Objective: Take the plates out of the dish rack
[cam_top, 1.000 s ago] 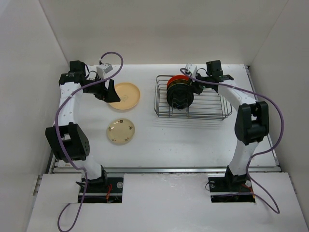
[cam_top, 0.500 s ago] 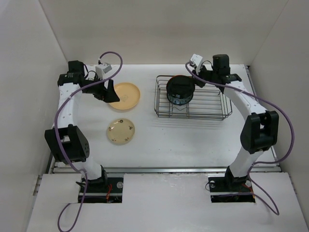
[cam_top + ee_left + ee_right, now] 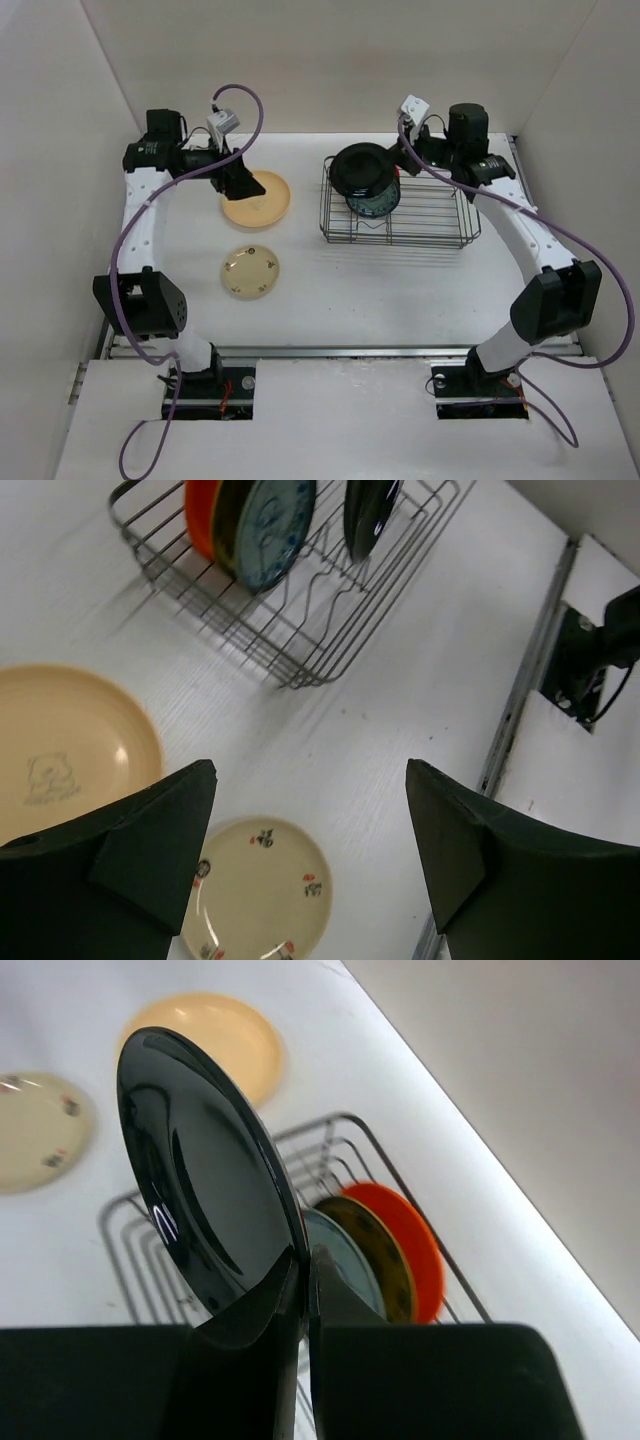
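Observation:
My right gripper is shut on the rim of a dark glossy plate and holds it upright above the wire dish rack. In the right wrist view the fingers pinch that dark plate. Behind it a teal plate, a yellow patterned plate and an orange-red plate stand in the rack. My left gripper is open and empty over the peach plate. The cream plate lies flat in front of it.
In the left wrist view the open gripper hangs over the white table between the peach plate and the cream plate, with the rack beyond. White walls enclose the table on three sides.
My right gripper has lifted the dark plate up out of the rack. My left gripper has shifted a little to the right over the peach plate, still open.

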`<action>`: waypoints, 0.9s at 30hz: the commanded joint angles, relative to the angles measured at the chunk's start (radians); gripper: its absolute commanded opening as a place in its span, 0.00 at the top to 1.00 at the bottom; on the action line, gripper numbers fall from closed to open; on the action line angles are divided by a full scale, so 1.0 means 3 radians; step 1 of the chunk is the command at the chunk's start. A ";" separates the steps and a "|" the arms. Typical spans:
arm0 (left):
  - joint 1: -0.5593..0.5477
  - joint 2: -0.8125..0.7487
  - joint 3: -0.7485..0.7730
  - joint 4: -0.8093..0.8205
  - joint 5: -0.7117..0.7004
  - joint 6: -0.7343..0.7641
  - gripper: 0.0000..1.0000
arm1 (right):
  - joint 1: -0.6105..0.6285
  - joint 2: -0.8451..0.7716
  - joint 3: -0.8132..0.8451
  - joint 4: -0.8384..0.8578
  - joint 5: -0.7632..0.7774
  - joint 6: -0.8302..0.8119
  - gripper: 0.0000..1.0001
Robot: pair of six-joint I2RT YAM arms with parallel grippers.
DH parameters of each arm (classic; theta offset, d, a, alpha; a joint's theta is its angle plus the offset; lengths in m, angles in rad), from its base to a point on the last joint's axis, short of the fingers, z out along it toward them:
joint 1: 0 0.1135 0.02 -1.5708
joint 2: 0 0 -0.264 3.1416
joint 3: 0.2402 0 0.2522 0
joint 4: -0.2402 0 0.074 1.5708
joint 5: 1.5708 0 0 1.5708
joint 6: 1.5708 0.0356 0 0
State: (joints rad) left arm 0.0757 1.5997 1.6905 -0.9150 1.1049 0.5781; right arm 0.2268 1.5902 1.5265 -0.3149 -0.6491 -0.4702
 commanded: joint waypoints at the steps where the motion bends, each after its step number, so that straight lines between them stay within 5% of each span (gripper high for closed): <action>1: -0.0308 -0.0015 0.0158 0.0253 0.0515 -0.0199 0.26 | 0.0287 -0.0253 0.0015 0.0334 -0.0245 0.0391 1.00; 6: -0.0849 0.0016 0.0230 0.0524 0.0270 -0.0414 0.26 | 0.0640 -0.0320 -0.0021 0.0405 -0.0245 0.0514 1.00; 13: -0.1091 0.0047 0.0230 0.0585 -0.0006 -0.0449 0.28 | 0.0676 -0.0320 -0.0021 0.0466 -0.0245 0.0575 1.00; 14: -0.1091 0.0016 0.0230 0.0585 -0.0093 -0.0449 0.31 | 0.0676 -0.0320 -0.0021 0.0467 -0.0245 0.0575 1.00; 17: -0.1122 0.0016 0.0164 0.0646 -0.0236 -0.0510 0.70 | 0.0676 -0.0320 -0.0021 0.0467 -0.0245 0.0606 1.00; 24: -0.1152 -0.0045 0.0056 0.0815 -0.0523 -0.0664 0.97 | 0.0706 -0.0351 -0.0052 0.0497 -0.0245 0.0703 1.00; 26: -0.1152 -0.0045 0.0056 0.0861 -0.0661 -0.0715 1.00 | 0.0706 -0.0381 -0.0052 0.0497 -0.0290 0.0739 0.90; 27: -0.1152 -0.0045 0.0016 0.0927 -0.0697 -0.0781 1.00 | 0.0706 -0.0382 -0.0052 0.0497 -0.0321 0.0739 0.59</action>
State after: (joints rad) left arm -0.2646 1.6112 1.7088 -0.7078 0.9237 0.4042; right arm 0.4332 1.5288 1.5063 -0.2485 -0.6895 -0.2523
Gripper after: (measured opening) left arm 0.102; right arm 0.255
